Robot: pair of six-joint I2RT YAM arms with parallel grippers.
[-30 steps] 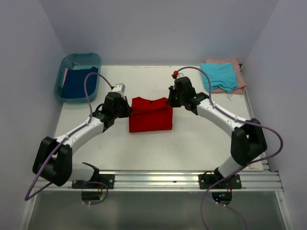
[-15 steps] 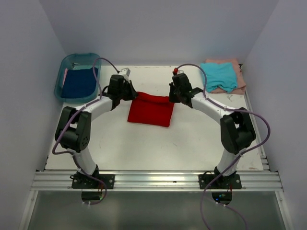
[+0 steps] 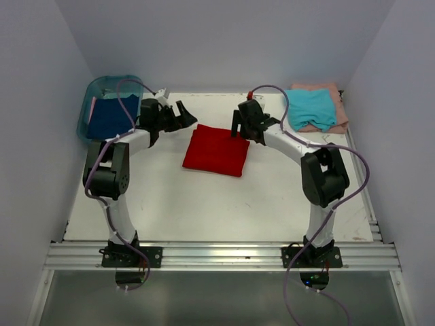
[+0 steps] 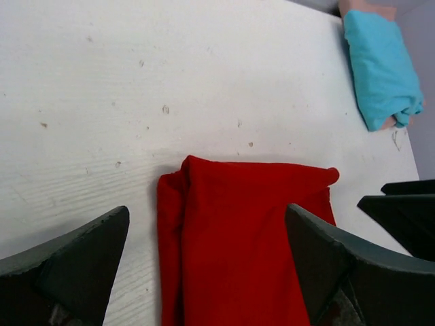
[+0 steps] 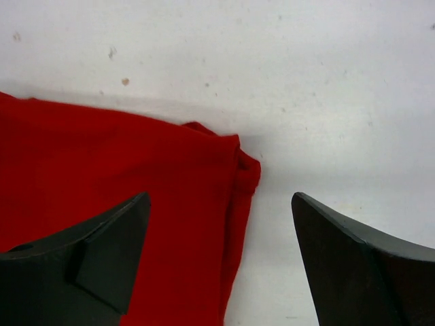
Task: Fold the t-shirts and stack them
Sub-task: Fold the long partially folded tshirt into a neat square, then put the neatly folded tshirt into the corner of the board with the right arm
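A bright red t-shirt [image 3: 216, 151] lies folded flat on the white table [image 3: 204, 204], held by neither gripper. My left gripper [image 3: 185, 114] hovers open just beyond its far left corner. The left wrist view shows the red cloth [image 4: 245, 238] below and between the spread fingers of that gripper [image 4: 207, 217]. My right gripper [image 3: 239, 130] stands open over the far right corner, and that corner of the cloth [image 5: 102, 163] lies under its gap [image 5: 221, 200]. A teal t-shirt [image 3: 311, 107] rests folded on a pale pink one [image 3: 334, 89] at the back right. A dark blue one [image 3: 107, 117] lies in the tub.
The teal plastic tub [image 3: 112, 80] stands at the back left corner, close to the left arm. Grey walls close in the table on three sides. In the left wrist view the teal shirt [image 4: 380, 75] and the right gripper's black fingers [image 4: 401, 204] show at the right.
Both grippers were shut on the red shirt's far edge and carried it away from the arm bases. They have since opened and let go, and the shirt lies folded on the table.
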